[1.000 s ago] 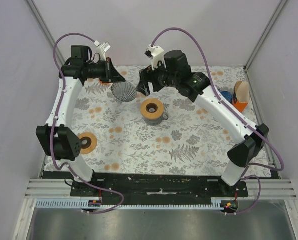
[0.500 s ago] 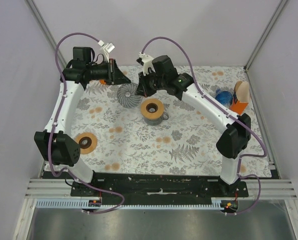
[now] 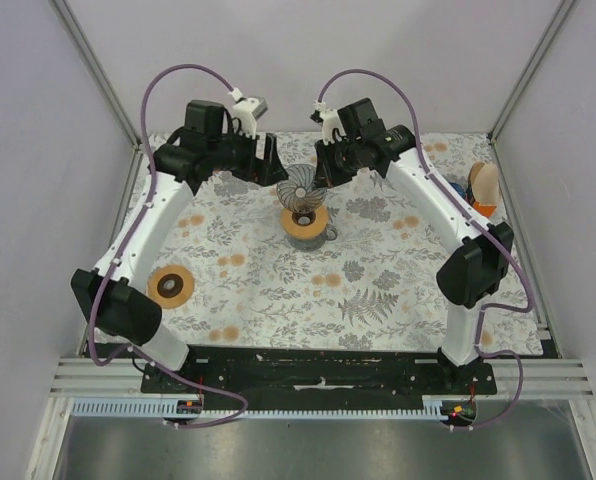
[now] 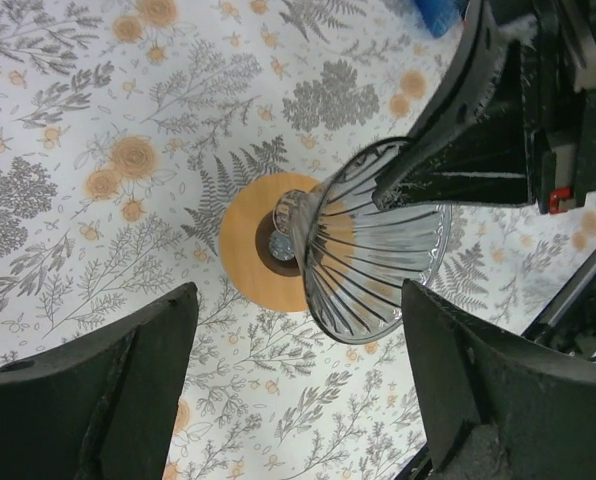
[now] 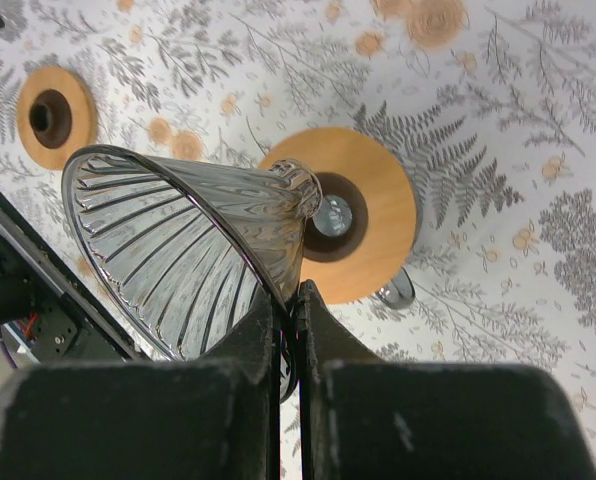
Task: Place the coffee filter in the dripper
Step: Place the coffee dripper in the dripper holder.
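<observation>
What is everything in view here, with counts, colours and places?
glass dripper cone: one, clear and ribbed, tilted over the middle wooden ring
wooden ring: one, tan with a dark hole, on a greyish base at mid-table
second wooden ring: one, tan, flat on the cloth at the left
orange holder: one, orange, right edge of the table
beige filter: count unclear, beige, standing in the orange holder
blue object: one, blue, right side, mostly hidden
tablecloth: one, white with a grey and orange floral print, covers the table
left gripper: one, black, open, by the cone
right gripper: one, black, shut on the cone's rim
</observation>
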{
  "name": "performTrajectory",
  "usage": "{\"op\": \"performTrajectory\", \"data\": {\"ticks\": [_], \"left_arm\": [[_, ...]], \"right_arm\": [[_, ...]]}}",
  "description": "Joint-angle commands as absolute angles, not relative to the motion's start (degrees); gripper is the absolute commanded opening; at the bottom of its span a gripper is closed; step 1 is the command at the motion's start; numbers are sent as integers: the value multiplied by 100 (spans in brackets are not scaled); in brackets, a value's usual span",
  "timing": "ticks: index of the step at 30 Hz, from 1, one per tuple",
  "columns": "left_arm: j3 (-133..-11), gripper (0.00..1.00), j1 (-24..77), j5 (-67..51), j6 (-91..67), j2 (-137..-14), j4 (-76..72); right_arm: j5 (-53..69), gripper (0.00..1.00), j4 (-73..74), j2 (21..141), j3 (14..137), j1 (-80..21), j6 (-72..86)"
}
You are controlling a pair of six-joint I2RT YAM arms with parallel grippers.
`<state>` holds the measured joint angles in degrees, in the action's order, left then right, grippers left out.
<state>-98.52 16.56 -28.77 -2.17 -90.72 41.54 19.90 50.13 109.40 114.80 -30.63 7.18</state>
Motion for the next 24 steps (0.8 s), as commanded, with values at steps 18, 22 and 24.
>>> {"op": "performTrajectory", "data": {"ticks": [18,22,24], "left_arm": [[-9413,2,2268,-2426,-325,-10327,4166],[-9580,2,2259,-2505,-413,-10476,4262],[-9676,2,2267,-2479,-431,-10564,4341]], "right_arm": [[2382,0,5994,11900,12340,-2874,422],[2391,0,6099,12111,12550,-2821,422],[2399,0,6135,12190,12603,-2795,404]]}}
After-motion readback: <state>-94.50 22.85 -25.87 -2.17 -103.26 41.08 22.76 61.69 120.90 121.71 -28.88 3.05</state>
